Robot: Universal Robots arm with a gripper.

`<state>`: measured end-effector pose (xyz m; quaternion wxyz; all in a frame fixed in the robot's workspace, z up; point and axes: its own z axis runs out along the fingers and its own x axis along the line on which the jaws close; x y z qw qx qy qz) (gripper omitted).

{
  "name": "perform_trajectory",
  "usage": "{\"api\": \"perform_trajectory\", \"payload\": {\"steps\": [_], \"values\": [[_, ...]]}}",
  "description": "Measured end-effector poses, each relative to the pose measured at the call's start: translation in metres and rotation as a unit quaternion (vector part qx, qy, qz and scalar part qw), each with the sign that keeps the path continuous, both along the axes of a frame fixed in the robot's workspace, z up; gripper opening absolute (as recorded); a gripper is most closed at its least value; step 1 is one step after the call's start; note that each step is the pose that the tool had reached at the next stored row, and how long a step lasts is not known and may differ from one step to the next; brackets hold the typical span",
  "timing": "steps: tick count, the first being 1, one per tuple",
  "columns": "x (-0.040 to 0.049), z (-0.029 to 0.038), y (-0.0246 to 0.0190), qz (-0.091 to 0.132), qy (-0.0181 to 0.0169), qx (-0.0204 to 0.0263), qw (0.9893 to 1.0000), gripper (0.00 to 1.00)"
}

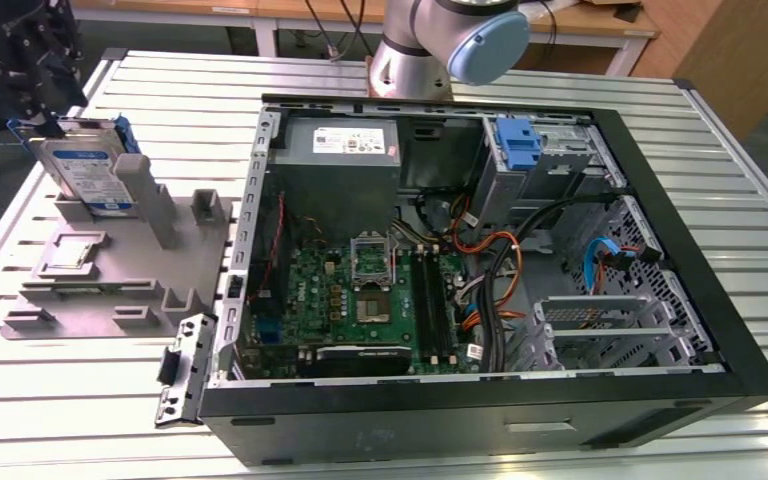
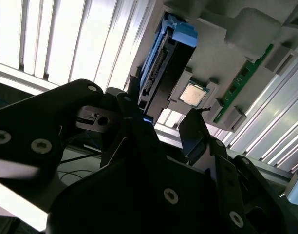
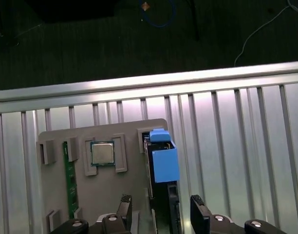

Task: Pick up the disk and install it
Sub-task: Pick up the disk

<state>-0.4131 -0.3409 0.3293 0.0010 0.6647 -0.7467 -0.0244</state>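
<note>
The disk (image 1: 84, 170) stands on edge in the grey holder (image 1: 104, 275) on the counter (image 1: 64, 400), beside the open computer case (image 1: 704, 330), the end effector (image 3: 160, 202) partly open just above it; a sound grasp likely needs its flat faces centred, clear of the holder's posts, with open room overhead.

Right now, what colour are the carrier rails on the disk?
Blue. The disk shows them best in the first wrist view.

The exterior view looks down over the whole bench (image 1: 64, 400) — both wrist views look closely at the disk (image 3: 164, 165).
</note>
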Motion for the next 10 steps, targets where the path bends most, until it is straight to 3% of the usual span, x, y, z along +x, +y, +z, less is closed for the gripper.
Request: {"api": "perform_trajectory", "payload": {"steps": [10], "values": [[-0.0003,-0.0085,0.0029,0.034,-0.0072,0.001,0.9994,0.59]]}}
